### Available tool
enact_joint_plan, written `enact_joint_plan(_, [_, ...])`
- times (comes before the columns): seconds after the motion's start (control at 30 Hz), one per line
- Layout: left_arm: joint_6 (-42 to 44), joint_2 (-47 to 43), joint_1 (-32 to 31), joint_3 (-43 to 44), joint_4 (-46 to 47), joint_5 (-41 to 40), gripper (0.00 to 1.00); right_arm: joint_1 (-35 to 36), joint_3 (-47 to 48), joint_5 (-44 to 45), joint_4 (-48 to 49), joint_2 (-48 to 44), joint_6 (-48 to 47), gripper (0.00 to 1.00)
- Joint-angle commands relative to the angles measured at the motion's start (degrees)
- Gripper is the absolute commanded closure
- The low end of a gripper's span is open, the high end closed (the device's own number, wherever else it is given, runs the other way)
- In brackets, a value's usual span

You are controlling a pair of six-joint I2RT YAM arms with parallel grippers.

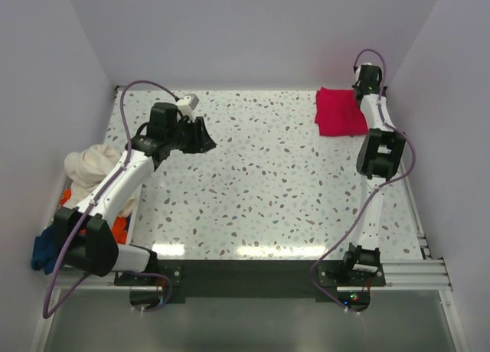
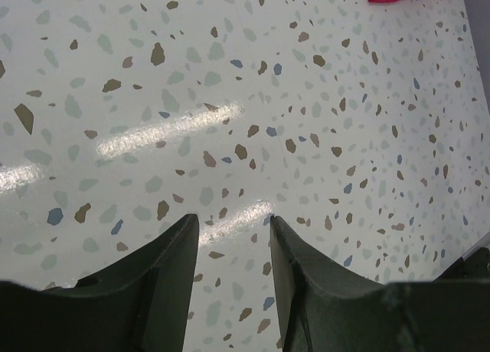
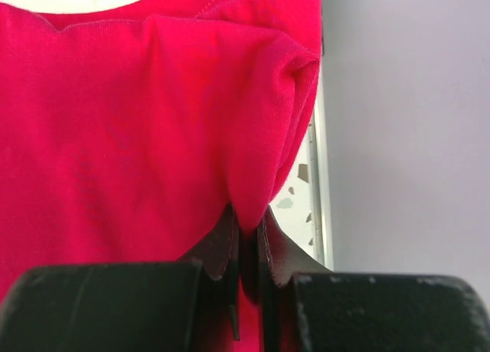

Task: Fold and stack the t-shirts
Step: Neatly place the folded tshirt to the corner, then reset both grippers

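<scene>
Right wrist view: right gripper (image 3: 246,233) pinched tight on a fold of the crimson t-shirt (image 3: 130,122), which lies at the far right corner. Meanwhile the left gripper (image 2: 233,233) hangs half-open, empty, above the speckled table (image 2: 230,99); cream t-shirt (image 1: 88,164) heaped at the left edge.

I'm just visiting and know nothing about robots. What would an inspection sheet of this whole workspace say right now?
Surface: speckled table, glossy.
Job's things: red t-shirt lying folded at the far right corner; cream t-shirt, orange t-shirt and blue t-shirt heaped at the left edge.
Clutter: nothing seen.
End effectors: left end effector open, empty, above the table; right end effector shut on the red t-shirt.
Cables: purple cables loop along both arms.
Surroundings: plain pale walls.
</scene>
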Motion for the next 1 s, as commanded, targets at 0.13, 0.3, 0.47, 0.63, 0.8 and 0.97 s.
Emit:
enact_joint_plan(0.13, [1.57,1.3,0.52,-0.4,1.43,1.23,0.52,-1.97,3.77,-2.55,4.48,-1.45,-1.27,1.0])
enact_joint_plan(0.3, [1.3,1.83,0.6,-0.57,1.78,1.93,0.52,-1.97,5.88,-3.0,3.78,-0.48,0.49,0.63])
enact_joint_plan(0.47, [0.87,1.48,0.52,-0.92,2.31,2.28,0.52,-1.44,5.71,-1.68,2.9,-2.58,3.04,0.01])
enact_joint_plan(0.63, [-0.18,0.43,0.52,-1.45,3.01,2.64,0.52,1.19,-3.5,2.8,5.09,-9.61,6.64,0.01])
enact_joint_plan(0.8, [-1.16,-1.5,0.6,-3.73,4.94,2.81,0.52,3.31,-17.2,3.6,7.03,-20.93,14.88,0.01])
enact_joint_plan(0.97, [-1.86,-4.14,0.52,-5.84,6.0,1.67,0.51,6.99,-30.48,4.12,9.05,-31.67,20.7,0.01])
